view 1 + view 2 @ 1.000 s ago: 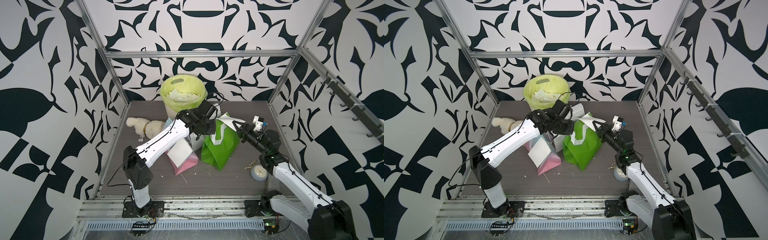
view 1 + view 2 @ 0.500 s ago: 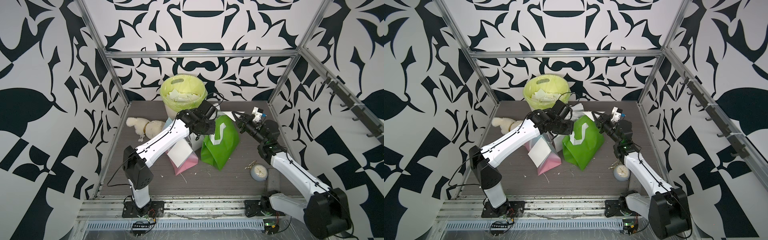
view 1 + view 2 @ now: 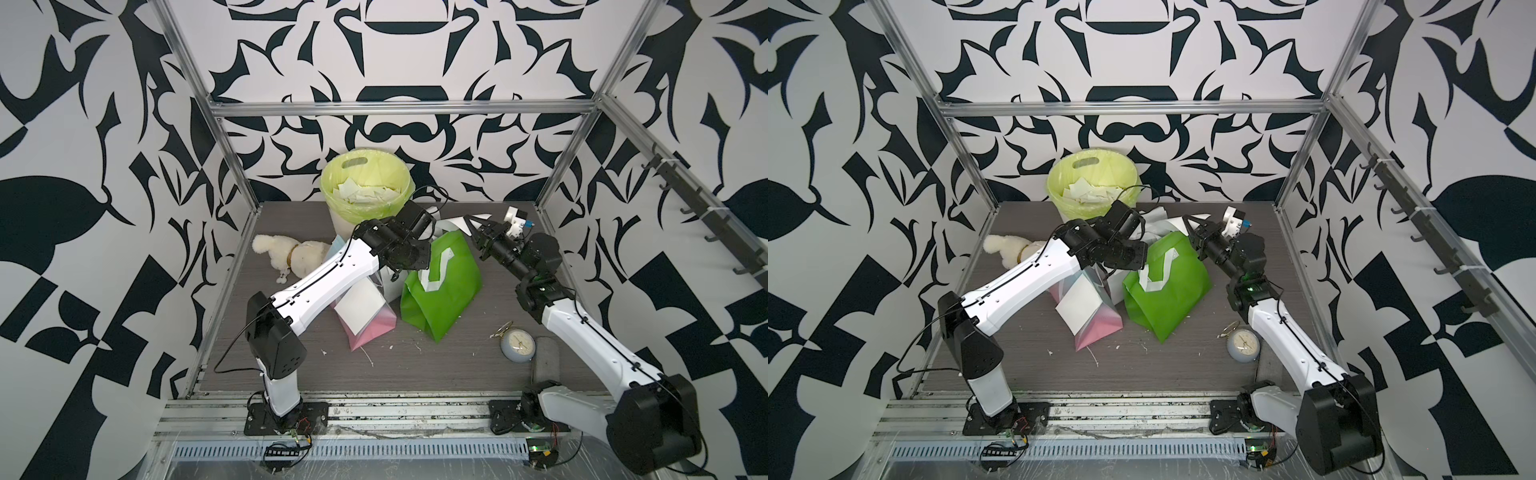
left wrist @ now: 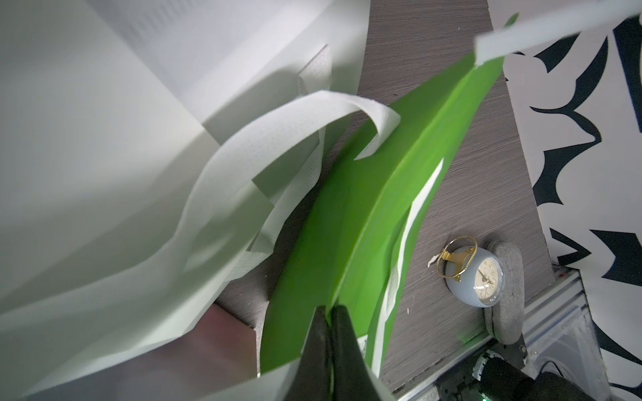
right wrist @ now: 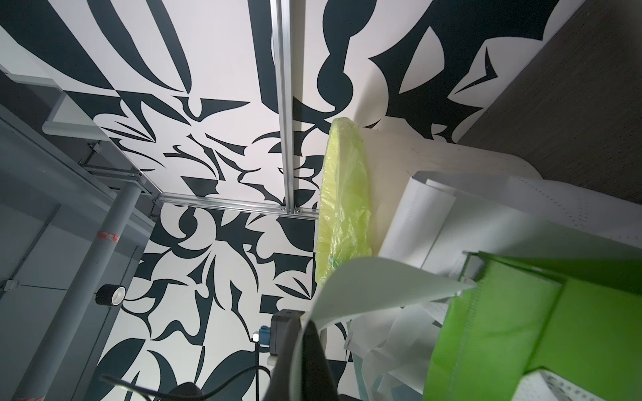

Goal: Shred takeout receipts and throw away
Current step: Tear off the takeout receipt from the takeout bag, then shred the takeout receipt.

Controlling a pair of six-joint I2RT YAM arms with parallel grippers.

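Torn scraps (image 3: 368, 193) already lie in the lined bin (image 3: 332, 187) at upper centre. Right of centre, our right end effector (image 3: 473, 224) is clenched on a whole receipt (image 5: 382, 288) above the green bag (image 3: 446, 291), whose rim our left end effector (image 4: 330, 312) pinches. Tearing remains, and a second white sheet (image 3: 359, 305) lies on the pink bag (image 3: 374, 328).

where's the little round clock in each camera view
In a top view: the clock lies on the table, lower right of the green bag.
In a top view: the clock is likewise lower right of the bag.
Left wrist: clock past the bag's edge, face showing.
Right wrist: not in it.
Shared landmark: the green bag, in all four.
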